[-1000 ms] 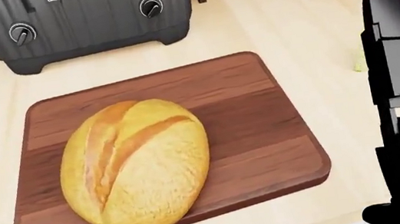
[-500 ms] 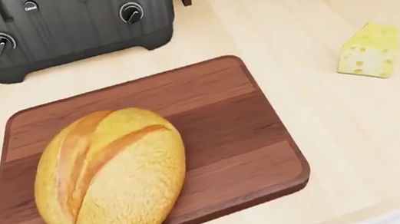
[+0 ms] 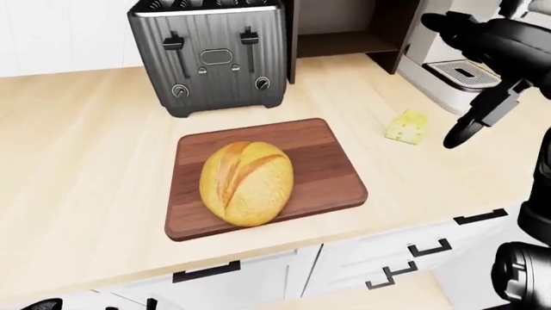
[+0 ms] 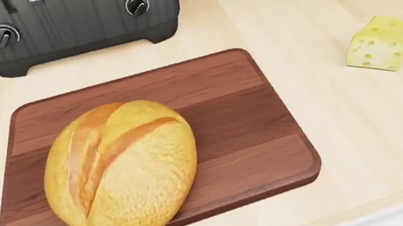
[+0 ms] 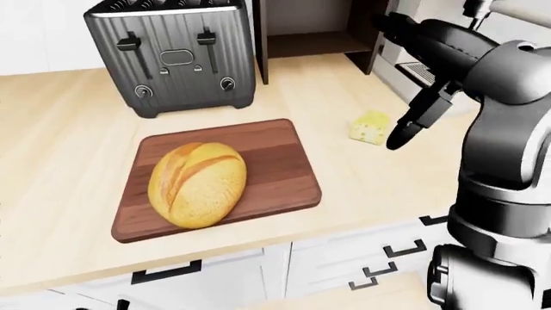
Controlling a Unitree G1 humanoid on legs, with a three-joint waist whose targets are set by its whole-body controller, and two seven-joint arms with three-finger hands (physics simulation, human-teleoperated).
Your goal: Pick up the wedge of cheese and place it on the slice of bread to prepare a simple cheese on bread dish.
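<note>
Your right hand (image 5: 413, 119) hangs at the right of the right-eye view, fingers spread loosely downward and empty, just beside the cheese wedge (image 4: 378, 43), poised for a grasp; the wedge rests on the counter (image 3: 77, 142), right of the cutting board (image 4: 250, 124); the bread (image 4: 121, 170) lies on the board's left, ready as the target; your left hand is not visible.

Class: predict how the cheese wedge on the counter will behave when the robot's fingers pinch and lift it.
The cheese wedge looks like a rigid block, so it probably won't flop. Its flat faces should keep it from rolling, though its tapered sides might let fingers slip. It is small beside the bread, so likely light.
</note>
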